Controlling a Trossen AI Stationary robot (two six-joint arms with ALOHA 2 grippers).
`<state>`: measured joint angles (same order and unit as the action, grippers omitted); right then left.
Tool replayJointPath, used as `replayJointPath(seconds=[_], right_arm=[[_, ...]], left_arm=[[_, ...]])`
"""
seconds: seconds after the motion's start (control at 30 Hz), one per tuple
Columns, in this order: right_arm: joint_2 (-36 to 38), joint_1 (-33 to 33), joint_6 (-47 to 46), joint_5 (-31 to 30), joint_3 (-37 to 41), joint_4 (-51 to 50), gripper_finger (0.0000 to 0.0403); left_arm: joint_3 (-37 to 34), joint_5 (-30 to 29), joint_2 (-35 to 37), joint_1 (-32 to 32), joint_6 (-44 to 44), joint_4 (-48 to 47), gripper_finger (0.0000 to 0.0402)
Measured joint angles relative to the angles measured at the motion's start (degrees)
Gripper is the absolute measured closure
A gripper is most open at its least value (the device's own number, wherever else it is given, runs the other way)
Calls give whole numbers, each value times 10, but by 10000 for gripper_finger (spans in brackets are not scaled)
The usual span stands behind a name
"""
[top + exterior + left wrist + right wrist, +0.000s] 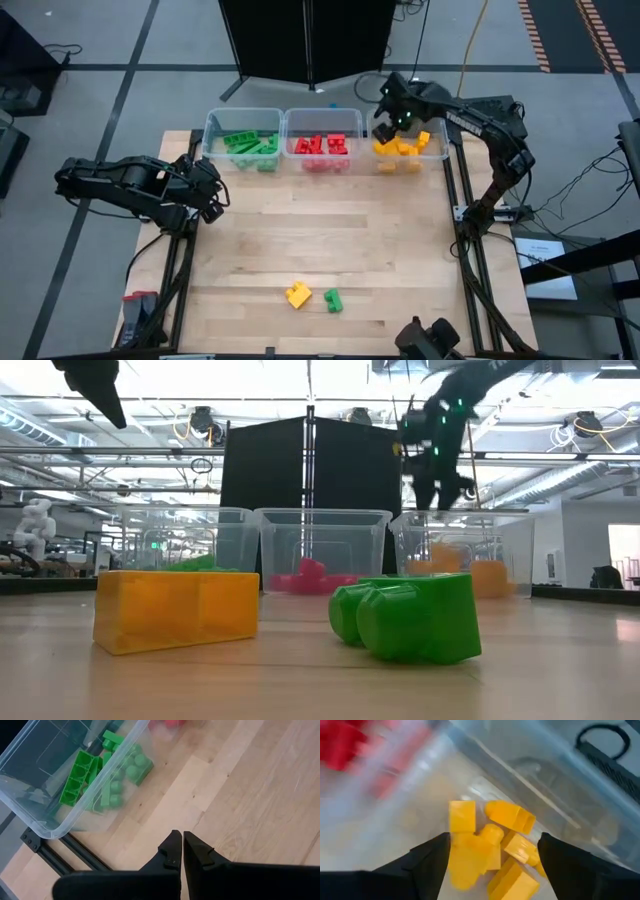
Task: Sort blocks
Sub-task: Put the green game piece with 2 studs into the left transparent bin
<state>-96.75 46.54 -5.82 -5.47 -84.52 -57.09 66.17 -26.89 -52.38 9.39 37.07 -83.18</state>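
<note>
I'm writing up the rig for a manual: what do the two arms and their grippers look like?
Both arms are black, built of jointed segments. The left gripper ends in two slim, pointed black fingers. The right gripper has broad black fingers, and the low view shows small green lights on its wrist. The right arm is marked TROSSEN.

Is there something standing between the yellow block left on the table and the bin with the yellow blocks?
Nothing visible blocks it. The yellow block lies near the table's front edge beside a green block; bare wood stretches from it to the yellow bin. The right gripper hovers open over that bin.
</note>
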Motion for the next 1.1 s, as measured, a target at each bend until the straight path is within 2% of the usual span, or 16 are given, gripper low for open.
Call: replayJointPath(seconds=[0.13,0.33,0.4,0.47,0.57,0.8,1.0,1.1], right_arm=[[10,-9,22,72,-108,-70,118],[47,-73,-6,288,-246,-84,140],[55,-113,-30,326,-273,-81,143],[61,-164,-49,338,-289,-77,145],[65,-258,-56,337,-292,-78,145],[35,-481,-57,224,-252,-20,145],[-16,-596,-87,130,-197,104,145],[-54,-632,-81,109,-174,127,145]], left_arm=[[0,0,0,0,0,0,402],[0,0,0,0,0,1,402],[0,-1,0,0,0,2,402],[0,-1,0,0,1,2,402],[0,-1,0,0,1,2,402],[0,-1,0,0,2,2,402],[0,-2,0,0,8,2,402],[0,-2,0,0,17,2,402]])
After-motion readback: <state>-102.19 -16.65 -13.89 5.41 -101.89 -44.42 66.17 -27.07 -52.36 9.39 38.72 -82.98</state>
